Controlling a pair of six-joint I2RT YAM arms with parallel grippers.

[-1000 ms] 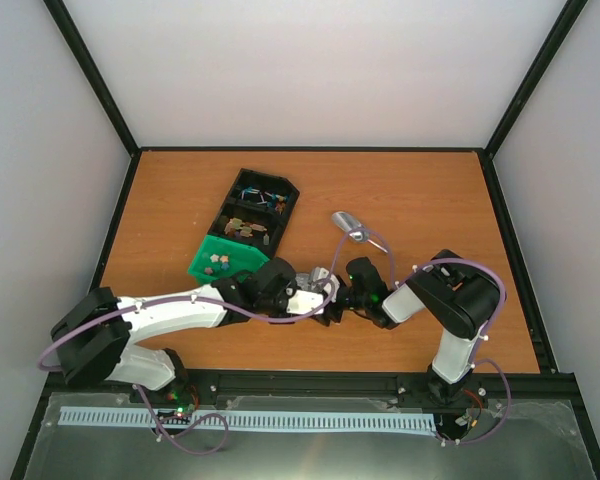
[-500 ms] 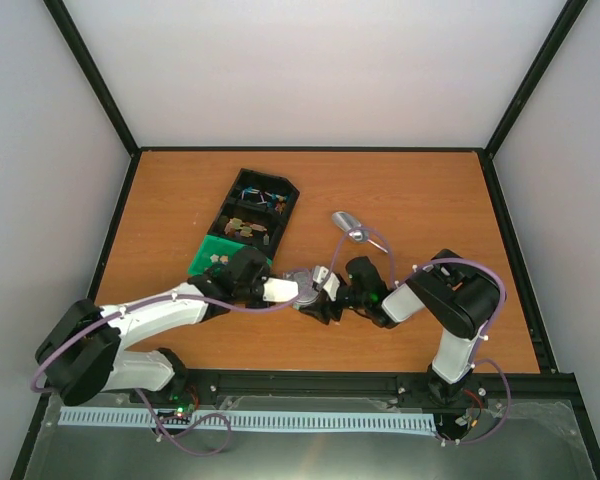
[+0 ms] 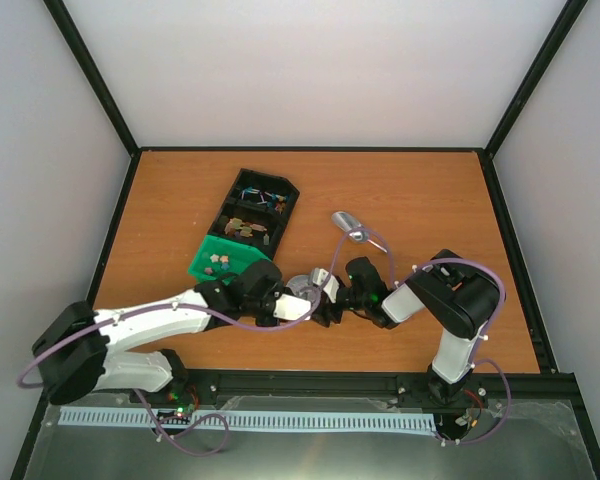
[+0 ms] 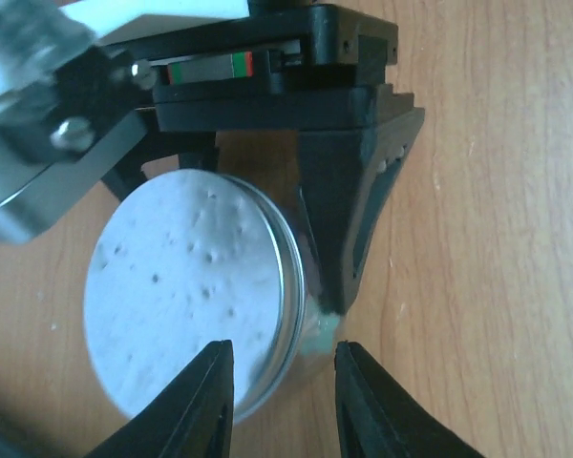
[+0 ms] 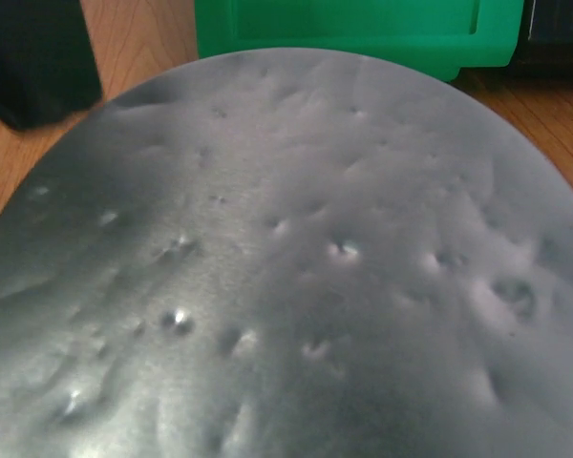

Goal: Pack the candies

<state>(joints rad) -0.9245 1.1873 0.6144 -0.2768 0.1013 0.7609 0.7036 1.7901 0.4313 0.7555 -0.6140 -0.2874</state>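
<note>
- Where the two arms met, low in the middle of the top view, the left gripper [image 4: 286, 401] had its fingers apart. Bare wood showed between them, and the near edge of a round silver tin [image 4: 186, 296] lay in the gap, with no grip I could see.
- The right gripper [image 3: 320, 290] came in from the right and stood clamped on the tin, one black finger flat against its side wall and the other at the opposite side.
- The tin's dimpled lid filled the right wrist view. I judged it thin, light and slick, easy to dent, and best held across its wall as it was here rather than by the lid's rim.
- Just beyond it, left of centre, sat the green tray [image 3: 195, 268], which held some of the candies [image 3: 218, 263]. These tiny coloured stars lay loose in the tray, and none could be seen in the tin.
- I judged the candies hard, nearly weightless and quick to skitter or bounce. Each looked too small for a sure pinch, so tipping the tray by its rim seemed safer than picking them singly.
- Further up stood a black tray [image 3: 255, 210] with dull bits and a coloured tangle, which looked like more candies.
- A small silver piece [image 3: 348, 225] lay on the table [image 3: 410, 190], right of centre, and I could not tell what it was.
</note>
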